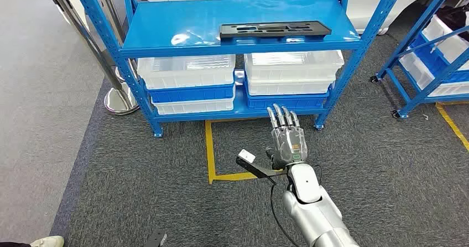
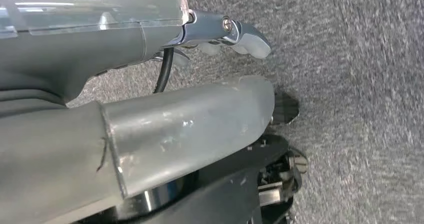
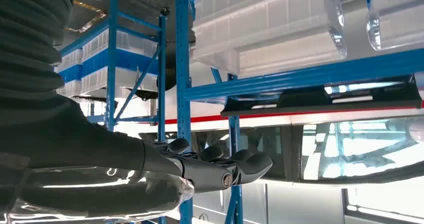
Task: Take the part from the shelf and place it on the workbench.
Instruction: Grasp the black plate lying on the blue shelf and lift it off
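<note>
A long flat black part (image 1: 275,29) with cut-outs lies on the top level of the blue shelf (image 1: 166,26), towards its right side. My right hand (image 1: 286,137) reaches forward low in front of the shelf, fingers straight and spread, holding nothing. It is well below and short of the part. In the right wrist view the right hand (image 3: 215,166) is stretched out flat, and the black part (image 3: 325,99) lies on the blue shelf level beyond it. My left hand (image 2: 190,119) hangs over grey carpet with nothing in it.
Clear bins (image 1: 188,73) with blue trays fill the shelf's lower level. A metal post with a round base (image 1: 119,100) stands left of the shelf. A second blue shelf (image 1: 437,64) with bins is at the right. Yellow tape (image 1: 210,153) marks the carpet. A person's shoe (image 1: 47,241) is at bottom left.
</note>
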Available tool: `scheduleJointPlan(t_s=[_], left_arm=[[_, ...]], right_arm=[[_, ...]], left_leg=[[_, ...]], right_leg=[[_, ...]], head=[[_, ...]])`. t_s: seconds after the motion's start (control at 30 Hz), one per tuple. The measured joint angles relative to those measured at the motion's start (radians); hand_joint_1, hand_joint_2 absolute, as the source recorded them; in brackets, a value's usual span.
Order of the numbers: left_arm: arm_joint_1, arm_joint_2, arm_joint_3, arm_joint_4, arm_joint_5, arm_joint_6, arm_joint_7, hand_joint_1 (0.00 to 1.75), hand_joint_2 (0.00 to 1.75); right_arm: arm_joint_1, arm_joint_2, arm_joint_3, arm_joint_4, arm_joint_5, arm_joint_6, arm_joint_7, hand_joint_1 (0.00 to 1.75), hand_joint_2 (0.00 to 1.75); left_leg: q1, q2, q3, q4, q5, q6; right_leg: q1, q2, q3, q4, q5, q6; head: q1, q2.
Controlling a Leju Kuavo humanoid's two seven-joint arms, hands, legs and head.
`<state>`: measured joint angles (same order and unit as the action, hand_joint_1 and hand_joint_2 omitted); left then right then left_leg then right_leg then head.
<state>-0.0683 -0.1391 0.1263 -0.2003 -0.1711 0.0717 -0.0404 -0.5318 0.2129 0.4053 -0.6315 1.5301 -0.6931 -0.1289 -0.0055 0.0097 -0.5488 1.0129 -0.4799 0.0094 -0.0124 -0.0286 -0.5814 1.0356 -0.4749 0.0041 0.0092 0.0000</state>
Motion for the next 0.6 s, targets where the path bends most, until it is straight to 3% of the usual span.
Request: scheduleJointPlan(t_s=[0.6], left_arm=[[-0.004, -0.002, -0.002, 0.000, -0.007, 0.021, 0.032, 0.00, 0.00]], right_arm=[[-0.012, 0.012, 0.005, 0.047, -0.042, -0.001, -0.012, 0.00, 1.75]], left_leg=[[0.000, 0.000, 0.000, 0.000, 0.000, 0.000]], right_leg=[[0.000, 0.000, 0.000, 0.000, 0.000, 0.000]], head=[[0.000, 0.000]])
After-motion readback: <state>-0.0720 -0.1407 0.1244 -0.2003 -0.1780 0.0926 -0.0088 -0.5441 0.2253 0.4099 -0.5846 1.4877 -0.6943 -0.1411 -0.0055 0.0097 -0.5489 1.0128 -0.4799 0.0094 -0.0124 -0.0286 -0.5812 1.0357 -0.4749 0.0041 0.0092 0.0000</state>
